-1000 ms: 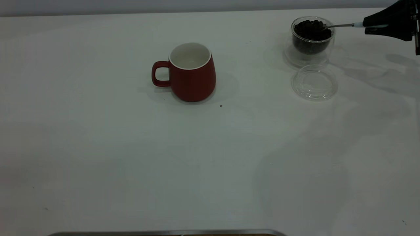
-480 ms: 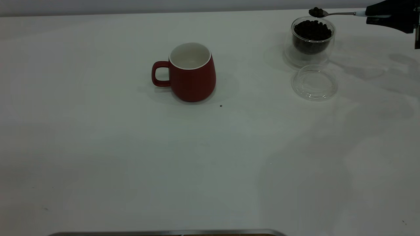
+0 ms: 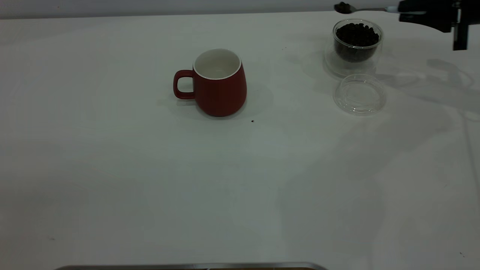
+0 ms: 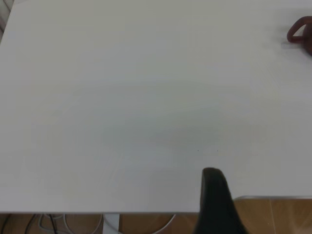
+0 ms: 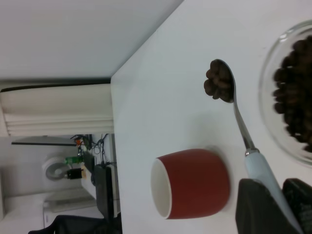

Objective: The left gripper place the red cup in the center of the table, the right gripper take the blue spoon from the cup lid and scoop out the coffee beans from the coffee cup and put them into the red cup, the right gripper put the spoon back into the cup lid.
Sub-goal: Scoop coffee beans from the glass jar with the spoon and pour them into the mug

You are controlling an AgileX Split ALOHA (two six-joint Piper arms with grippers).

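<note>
The red cup (image 3: 219,84) stands upright near the table's middle, its handle pointing left and its white inside bare; it also shows in the right wrist view (image 5: 195,183). At the back right my right gripper (image 3: 412,13) is shut on the blue spoon (image 3: 365,9) by its pale handle. The spoon (image 5: 239,122) is held level, with its bowl heaped with coffee beans (image 5: 218,87). That bowl hangs just above and left of the glass coffee cup (image 3: 357,41). The clear cup lid (image 3: 359,93) lies bare in front of it. My left gripper (image 4: 214,195) is parked off the table's left front corner.
A single stray bean (image 3: 252,121) lies on the white table (image 3: 150,180) just right of the red cup's base. A metal rim (image 3: 187,266) runs along the near edge. The red cup's handle (image 4: 298,33) shows far off in the left wrist view.
The spoon came up out of the coffee cup loaded with beans, and the right gripper has carried it higher and to the left. Red cup and lid stayed put.
</note>
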